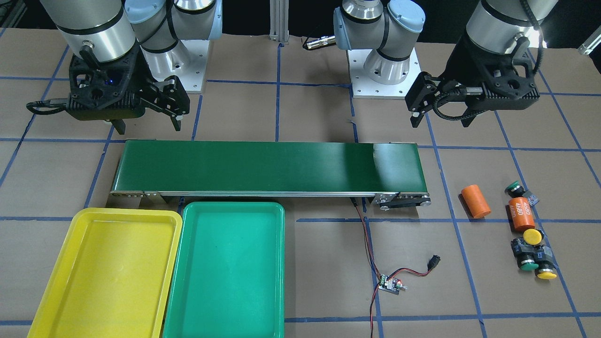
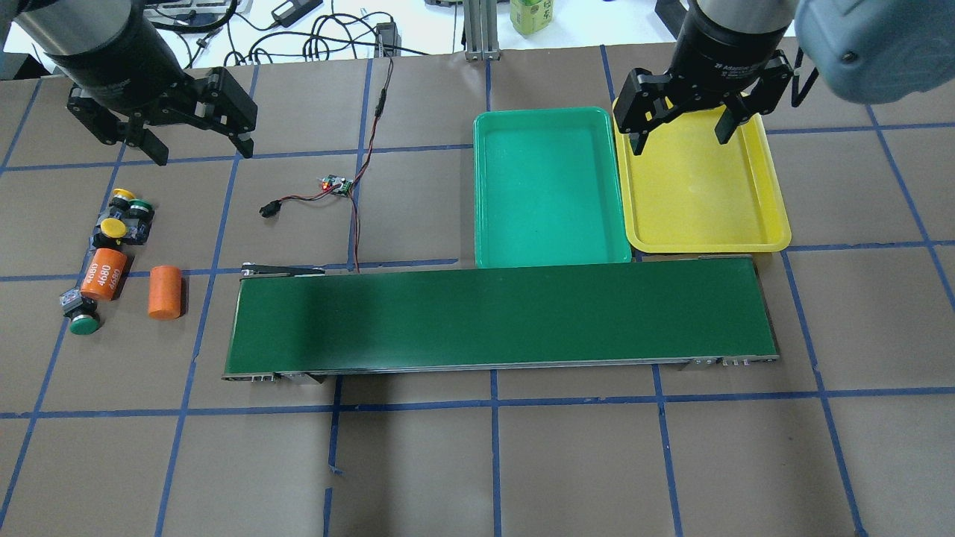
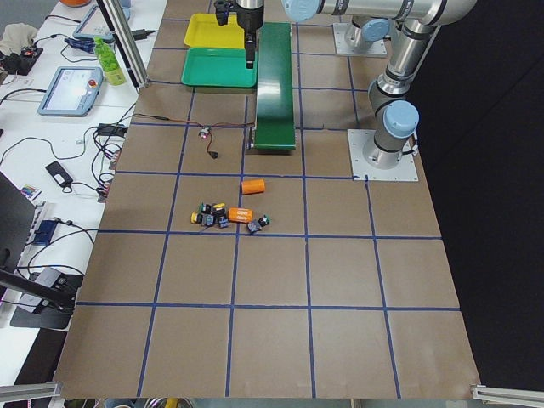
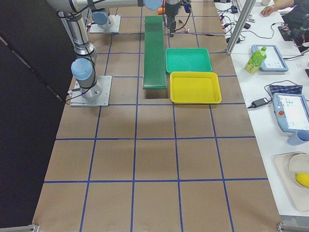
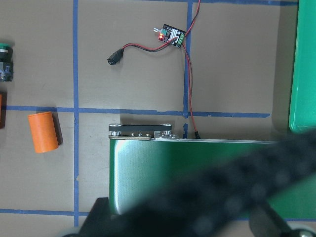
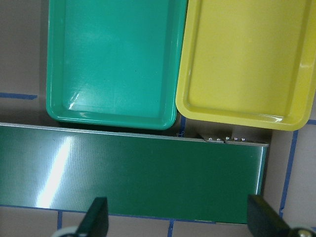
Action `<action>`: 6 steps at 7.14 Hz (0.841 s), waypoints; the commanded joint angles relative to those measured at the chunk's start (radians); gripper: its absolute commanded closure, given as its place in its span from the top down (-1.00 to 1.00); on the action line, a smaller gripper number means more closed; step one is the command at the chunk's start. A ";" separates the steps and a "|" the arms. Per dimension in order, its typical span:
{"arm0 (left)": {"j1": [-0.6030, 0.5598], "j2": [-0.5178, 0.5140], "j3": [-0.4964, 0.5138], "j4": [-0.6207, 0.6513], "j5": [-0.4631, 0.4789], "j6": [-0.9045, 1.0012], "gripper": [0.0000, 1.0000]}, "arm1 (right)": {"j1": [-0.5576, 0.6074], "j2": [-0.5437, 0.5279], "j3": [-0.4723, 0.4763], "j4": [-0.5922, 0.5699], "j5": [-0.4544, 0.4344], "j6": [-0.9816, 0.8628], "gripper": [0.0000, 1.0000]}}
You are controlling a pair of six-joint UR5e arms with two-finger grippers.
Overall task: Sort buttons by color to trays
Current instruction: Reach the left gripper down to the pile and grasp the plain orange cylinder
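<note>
Sorting not yet begun: all four buttons point(image 2: 113, 226) lie on the desk point(image 2: 477, 462) at the overhead view's far left, the green tray point(image 2: 548, 186) and yellow tray point(image 2: 701, 194) at upper right hold nothing, and the left gripper point(image 2: 201, 154) and right gripper point(image 2: 680, 143) hang spread and empty.

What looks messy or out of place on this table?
The buttons lie in a jumble, some tipped over, mixed with two orange cylinders on the robot's left side. A small circuit board with loose wires lies near the conveyor belt. Nothing looks spilled or broken.
</note>
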 commanded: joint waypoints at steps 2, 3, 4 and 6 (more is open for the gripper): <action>0.024 -0.019 -0.004 0.003 0.022 0.068 1.00 | 0.000 0.006 -0.001 0.000 0.000 -0.001 1.00; 0.074 -0.042 -0.023 0.004 0.019 0.084 1.00 | 0.000 0.006 -0.001 0.000 -0.001 -0.001 1.00; 0.155 -0.070 -0.068 0.010 0.013 0.087 1.00 | 0.000 0.006 0.001 0.002 0.000 -0.001 1.00; 0.304 -0.142 -0.177 0.212 0.017 0.111 1.00 | 0.000 0.006 0.001 0.002 0.000 -0.001 1.00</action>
